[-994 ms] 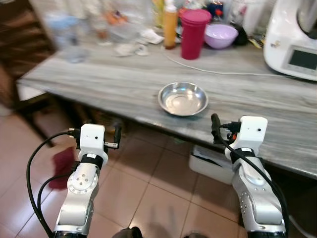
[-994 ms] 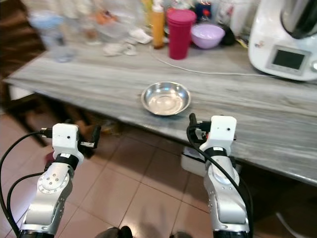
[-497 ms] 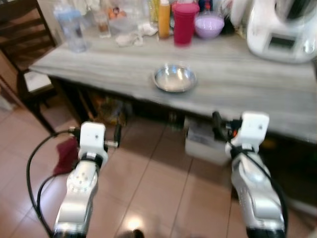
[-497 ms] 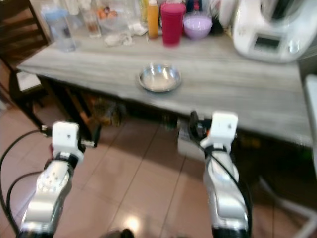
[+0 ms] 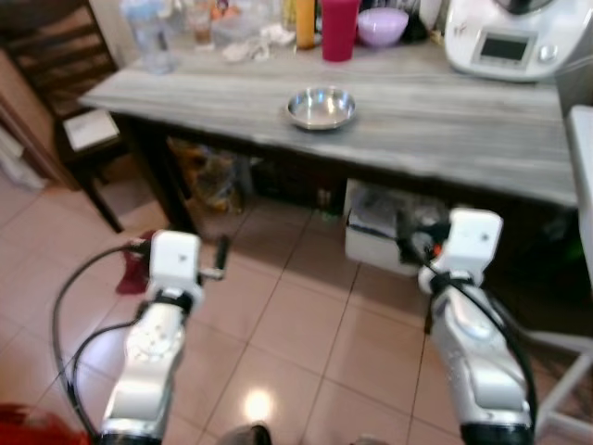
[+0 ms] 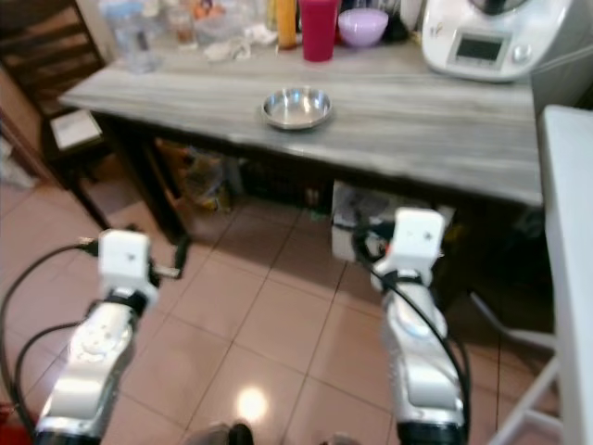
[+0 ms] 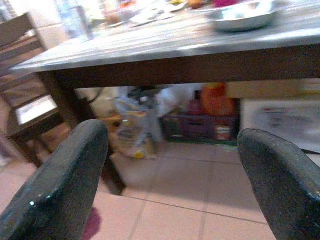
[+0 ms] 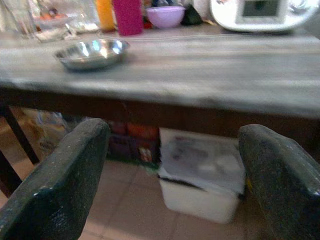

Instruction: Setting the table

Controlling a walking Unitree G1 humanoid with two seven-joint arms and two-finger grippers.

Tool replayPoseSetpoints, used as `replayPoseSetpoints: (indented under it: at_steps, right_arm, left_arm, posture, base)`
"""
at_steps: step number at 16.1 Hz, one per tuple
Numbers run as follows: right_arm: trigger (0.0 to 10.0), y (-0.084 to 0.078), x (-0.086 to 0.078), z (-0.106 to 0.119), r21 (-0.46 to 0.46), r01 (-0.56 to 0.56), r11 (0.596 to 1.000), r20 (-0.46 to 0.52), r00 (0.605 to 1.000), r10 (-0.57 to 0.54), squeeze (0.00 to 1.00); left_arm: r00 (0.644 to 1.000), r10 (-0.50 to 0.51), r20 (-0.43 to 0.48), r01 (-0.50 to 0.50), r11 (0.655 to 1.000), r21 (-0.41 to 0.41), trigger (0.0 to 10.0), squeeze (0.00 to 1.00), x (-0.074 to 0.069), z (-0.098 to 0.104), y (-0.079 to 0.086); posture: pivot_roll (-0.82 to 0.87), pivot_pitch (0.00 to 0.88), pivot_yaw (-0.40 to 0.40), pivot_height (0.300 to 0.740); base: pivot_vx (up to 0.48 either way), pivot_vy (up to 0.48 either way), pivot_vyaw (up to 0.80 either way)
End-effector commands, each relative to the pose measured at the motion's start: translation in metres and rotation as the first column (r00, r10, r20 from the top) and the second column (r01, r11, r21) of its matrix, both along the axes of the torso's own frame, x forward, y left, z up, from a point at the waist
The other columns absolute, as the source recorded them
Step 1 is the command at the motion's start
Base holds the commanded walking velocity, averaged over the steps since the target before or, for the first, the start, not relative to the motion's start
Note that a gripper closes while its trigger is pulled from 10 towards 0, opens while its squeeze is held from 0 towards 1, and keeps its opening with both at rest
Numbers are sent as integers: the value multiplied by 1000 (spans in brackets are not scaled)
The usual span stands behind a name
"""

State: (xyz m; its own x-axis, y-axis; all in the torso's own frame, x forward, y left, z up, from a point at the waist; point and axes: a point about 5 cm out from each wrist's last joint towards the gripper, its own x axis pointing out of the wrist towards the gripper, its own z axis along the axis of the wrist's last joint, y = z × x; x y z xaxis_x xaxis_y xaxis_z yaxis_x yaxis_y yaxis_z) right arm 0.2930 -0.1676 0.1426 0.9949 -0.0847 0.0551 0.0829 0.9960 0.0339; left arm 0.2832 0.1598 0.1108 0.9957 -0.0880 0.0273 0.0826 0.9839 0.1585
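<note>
Grey table (image 5: 445,120) bears steel bowl (image 5: 321,107).

Head cameras look down from well back at the counter (image 5: 445,120); both wrist cameras face it low, sharing the steel bowl (image 8: 91,53).

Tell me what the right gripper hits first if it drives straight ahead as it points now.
Likely the white bin under the table, or the dark table edge just above it. The open right gripper sits below the tabletop, so it would pass under the steel bowl. Depth is unclear.
</note>
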Motion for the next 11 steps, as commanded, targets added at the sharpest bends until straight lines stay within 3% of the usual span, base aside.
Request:
replayPoseSetpoints:
  at_steps: [1,8,11]
  right_arm:
    - [10000,2,0,2,4,-2,1000,9,1000,2,0]
    - [10000,3,2,2,12,-2,1000,4,1000,2,0]
    - [10000,3,1,2,14,-3,1000,4,1000,3,0]
  left_arm:
    - [999,-19,34,18,999,30,10000,0,0,4,2]
    - [993,-100,57,101,995,-18,10000,0,2,11,-4]
    - [992,-113,55,114,993,-24,10000,0,2,11,-6]
  posture:
    - [-176,101,49,740]
    - [-180,103,52,740]
    - [-182,109,49,740]
  base:
    - [0,0,0]
    - [0,-37,0]
    - [0,-326,-704]
